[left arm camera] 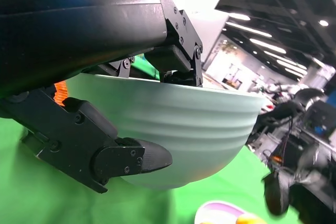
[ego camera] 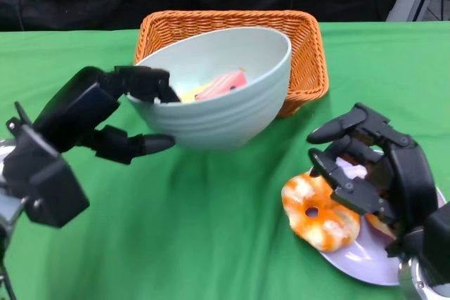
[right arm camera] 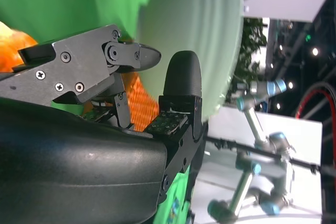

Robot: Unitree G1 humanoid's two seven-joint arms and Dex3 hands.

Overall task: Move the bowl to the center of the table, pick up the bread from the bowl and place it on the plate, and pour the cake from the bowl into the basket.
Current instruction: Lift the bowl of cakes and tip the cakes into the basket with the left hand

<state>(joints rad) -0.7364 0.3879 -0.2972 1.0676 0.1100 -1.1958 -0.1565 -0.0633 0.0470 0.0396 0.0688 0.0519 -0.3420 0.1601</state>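
Observation:
My left hand (ego camera: 116, 114) grips the rim of the pale green bowl (ego camera: 225, 96), thumb under its wall and fingers over the edge. The bowl is lifted and tilted toward the orange wicker basket (ego camera: 306, 54) behind it. A pink and yellow cake (ego camera: 218, 86) lies inside the bowl. The orange and white ring-shaped bread (ego camera: 320, 212) rests on the white plate (ego camera: 365, 258) at the front right. My right hand (ego camera: 369, 170) hovers over the plate with closed fingers, holding nothing. The left wrist view shows the bowl (left arm camera: 184, 135) pinched at its rim; the right wrist view shows the bowl (right arm camera: 194, 40) beyond my fingers.
A green cloth (ego camera: 211, 230) covers the table. The basket stands at the back centre against a dark backdrop. The right wrist view shows another robot arm (right arm camera: 257, 129) beyond the table.

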